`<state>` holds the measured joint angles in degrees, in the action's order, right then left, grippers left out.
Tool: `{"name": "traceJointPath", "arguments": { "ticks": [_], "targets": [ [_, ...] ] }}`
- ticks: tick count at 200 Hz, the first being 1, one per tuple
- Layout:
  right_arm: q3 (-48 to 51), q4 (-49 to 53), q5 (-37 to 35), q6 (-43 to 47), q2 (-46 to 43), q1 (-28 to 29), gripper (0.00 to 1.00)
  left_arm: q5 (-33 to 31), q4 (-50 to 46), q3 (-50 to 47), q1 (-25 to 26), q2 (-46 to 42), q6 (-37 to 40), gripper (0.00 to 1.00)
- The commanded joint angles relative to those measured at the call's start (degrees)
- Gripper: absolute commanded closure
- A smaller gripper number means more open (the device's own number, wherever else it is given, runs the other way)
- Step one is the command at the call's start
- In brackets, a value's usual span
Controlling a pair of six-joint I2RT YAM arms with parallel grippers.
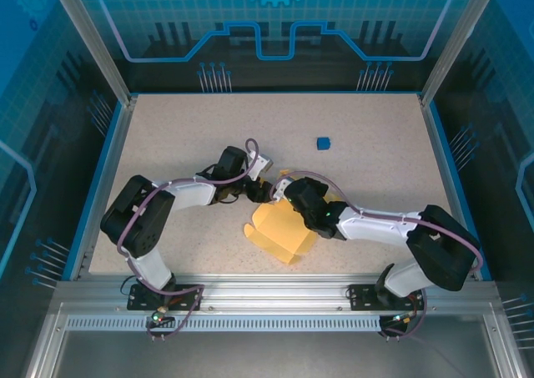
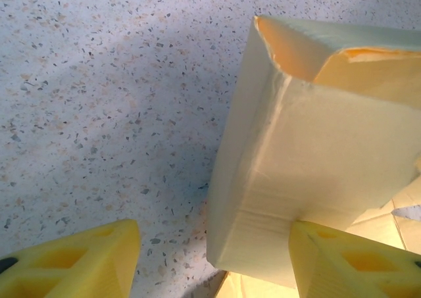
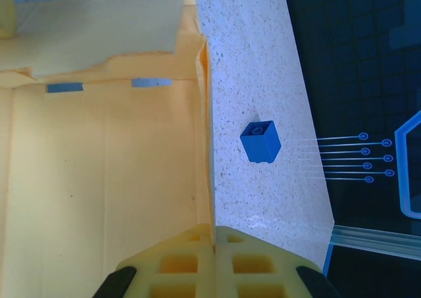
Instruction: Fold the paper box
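Top external first: the paper box point(image 1: 279, 232) sits on the speckled table point(image 1: 167, 136) just below the middle of the frame, a pale yellow sheet, partly raised, with its near corner pointing toward the arm bases. Both arms reach in over its upper edge. The left gripper point(image 1: 265, 191) comes from the left and the right gripper point(image 1: 289, 196) from the right, and they almost meet there. From this height I cannot tell how their fingers stand. A small blue cube point(image 1: 324, 143) lies well apart, up and to the right.

Over to the left wrist: the left gripper point(image 2: 210, 245) has its yellow fingers point(image 2: 72, 262) spread wide at the bottom corners of the frame. A standing wall of the paper box point(image 2: 316, 153) fills the right half, its top flap curling open at the upper right. The finger at the lower right touches the wall's bottom edge, while the one at the lower left is off the card over bare table point(image 2: 99, 81).

Now the right wrist: the right gripper point(image 3: 214, 255) has its fingers pressed together at the bottom centre, pinching the thin upright edge of the paper box point(image 3: 99, 179), which runs straight down into the seam between them. The box interior spreads across the left of the frame, and the blue cube point(image 3: 260, 141) rests on the table point(image 3: 250, 48) just right of that edge.
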<state>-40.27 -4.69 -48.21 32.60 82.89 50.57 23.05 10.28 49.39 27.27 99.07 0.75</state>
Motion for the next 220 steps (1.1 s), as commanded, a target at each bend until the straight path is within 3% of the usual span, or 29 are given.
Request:
{"name": "traceJointPath", "arguments": {
  "ticks": [1, 154, 220],
  "targets": [
    [-0.08, -1.73, 0.65, 1.05, -2.67, -0.42, 1.00, 2.02, 2.00, -1.07, -1.21, -1.98, 1.97, 0.37],
    [3.27, -9.83, -2.50, 8.72, -2.91, 2.48, 1.00, 6.37, 3.03, -0.87, -1.44, -0.81, 9.15, 0.38],
    [4.60, -12.67, -3.67, 10.46, -2.23, 3.58, 1.00, 6.21, 7.26, -2.79, -1.55, -0.82, 10.14, 0.33]
  ]
}}
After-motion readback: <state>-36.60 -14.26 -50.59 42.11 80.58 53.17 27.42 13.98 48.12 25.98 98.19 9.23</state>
